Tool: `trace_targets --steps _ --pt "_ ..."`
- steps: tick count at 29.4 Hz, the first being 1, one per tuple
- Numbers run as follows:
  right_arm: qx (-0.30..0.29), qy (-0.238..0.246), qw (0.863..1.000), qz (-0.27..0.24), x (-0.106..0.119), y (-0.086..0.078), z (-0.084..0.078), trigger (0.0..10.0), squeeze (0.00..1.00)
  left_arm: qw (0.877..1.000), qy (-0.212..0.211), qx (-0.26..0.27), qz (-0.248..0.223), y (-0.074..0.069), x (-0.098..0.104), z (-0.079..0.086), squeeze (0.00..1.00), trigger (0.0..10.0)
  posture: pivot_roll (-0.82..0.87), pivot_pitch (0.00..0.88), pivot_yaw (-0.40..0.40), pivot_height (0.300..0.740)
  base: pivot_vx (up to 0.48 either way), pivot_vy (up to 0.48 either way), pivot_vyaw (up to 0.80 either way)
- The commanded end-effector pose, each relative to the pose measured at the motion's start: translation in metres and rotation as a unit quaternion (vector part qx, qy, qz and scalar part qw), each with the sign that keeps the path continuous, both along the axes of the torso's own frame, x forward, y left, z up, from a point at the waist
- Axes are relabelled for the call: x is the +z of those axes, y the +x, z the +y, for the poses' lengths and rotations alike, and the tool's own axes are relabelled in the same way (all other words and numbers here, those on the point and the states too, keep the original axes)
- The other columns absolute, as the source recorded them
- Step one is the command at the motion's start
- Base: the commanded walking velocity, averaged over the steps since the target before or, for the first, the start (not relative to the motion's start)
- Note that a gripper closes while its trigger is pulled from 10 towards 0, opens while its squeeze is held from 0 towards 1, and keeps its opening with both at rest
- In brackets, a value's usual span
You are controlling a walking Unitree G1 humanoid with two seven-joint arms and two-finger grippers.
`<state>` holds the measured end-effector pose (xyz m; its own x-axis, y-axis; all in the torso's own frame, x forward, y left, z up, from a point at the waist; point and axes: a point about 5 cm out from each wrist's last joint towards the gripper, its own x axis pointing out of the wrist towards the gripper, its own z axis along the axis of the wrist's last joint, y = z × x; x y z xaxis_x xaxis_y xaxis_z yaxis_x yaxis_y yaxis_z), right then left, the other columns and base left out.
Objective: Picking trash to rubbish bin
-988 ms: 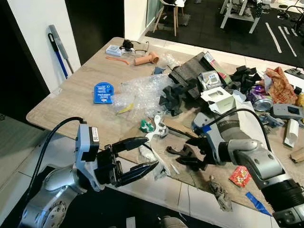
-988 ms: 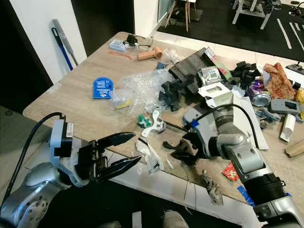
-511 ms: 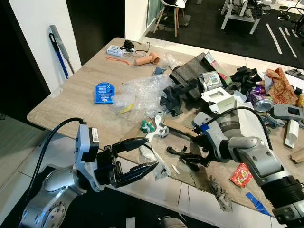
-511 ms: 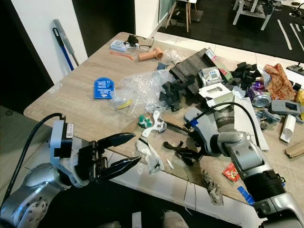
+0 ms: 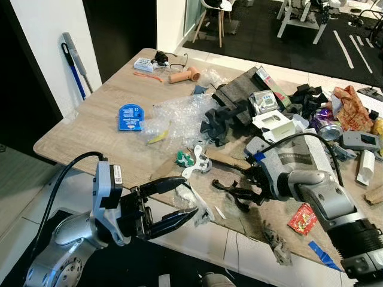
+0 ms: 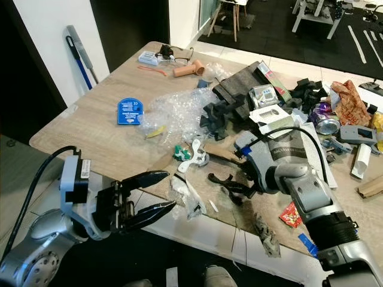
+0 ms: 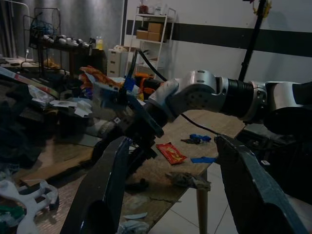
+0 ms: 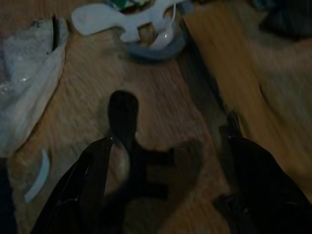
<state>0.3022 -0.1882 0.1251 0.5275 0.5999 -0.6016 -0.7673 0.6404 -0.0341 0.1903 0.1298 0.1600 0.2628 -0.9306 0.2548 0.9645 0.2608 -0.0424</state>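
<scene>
1. One wooden counter is seen, littered from its middle to its far right edge; no rubbish bin can be made out, so a carried piece may be judged to have no known drop point yet.
2. Two claws are counted. The right claw is held low over the near edge of the counter with its fingers apart, straddling a black curved plastic piece that lies on the wood beneath it; in the right wrist view the fingers are not closed on it.
3. The left claw is held off the near left edge of the counter, its fingers spread and holding nothing.
4. One sheet of bubble wrap is spread at the counter's middle, with a pile of black foam blocks just right of it.
5. One crumpled clear plastic bag lies at the near edge between the two claws; it could be swept to the floor if the left claw is brought forward.
6. One blue round card lies left of the wrap, and one red sachet lies near right.
7. A slip is judged likely: the black piece is thin and flat, so the fingers could close on the wood or push it over the edge.
</scene>
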Motion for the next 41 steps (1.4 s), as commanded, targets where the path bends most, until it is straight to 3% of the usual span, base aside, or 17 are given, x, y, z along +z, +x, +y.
trace_targets --steps 1,4,10,15,21,25,31,41 --pt "0.015 -0.026 1.0 -0.009 0.002 0.001 0.002 10.0 0.0 1.0 0.008 -0.002 0.0 0.001 -0.002 0.002 0.0 10.0 -0.11 0.0 -0.043 0.74 0.0 0.0 0.0" --pt "0.014 -0.068 0.997 -0.016 0.0 0.004 0.0 10.0 0.0 1.0 0.008 -0.001 0.001 0.002 -0.003 0.003 0.0 10.0 -0.11 0.0 -0.042 0.74 0.0 0.0 0.0" --pt "0.021 -0.104 0.994 -0.003 -0.006 0.003 0.002 10.0 0.0 1.0 0.006 -0.002 0.003 0.002 -0.006 0.005 0.0 10.0 -0.11 0.0 -0.042 0.74 0.0 0.0 0.0" --pt "0.032 -0.088 0.995 0.017 -0.009 -0.002 0.004 10.0 0.0 1.0 0.005 -0.004 0.004 0.003 -0.009 0.007 0.0 10.0 -0.11 0.0 -0.044 0.74 0.0 0.0 0.0" --pt "0.043 -0.016 0.999 0.0 0.015 -0.001 0.015 10.0 0.0 1.0 0.005 -0.005 0.007 0.006 -0.013 0.011 0.0 10.0 -0.11 0.0 -0.044 0.74 0.0 0.0 0.0" --pt "0.055 0.0 0.998 -0.004 0.025 -0.002 0.02 10.0 0.0 1.0 0.005 -0.006 0.008 0.006 -0.016 0.013 0.0 10.0 -0.11 0.0 -0.044 0.74 0.0 0.0 0.0" --pt "0.073 -0.004 0.997 0.003 0.025 -0.007 0.023 10.0 0.0 1.0 0.005 -0.007 0.008 0.007 -0.018 0.014 0.0 10.0 -0.11 0.0 -0.044 0.74 0.0 0.0 0.0" --pt "0.086 -0.076 0.993 0.026 0.012 -0.017 0.016 10.0 0.0 1.0 0.001 -0.008 0.004 0.005 -0.015 0.011 0.0 10.0 -0.12 0.0 -0.044 0.74 0.0 0.0 0.0"
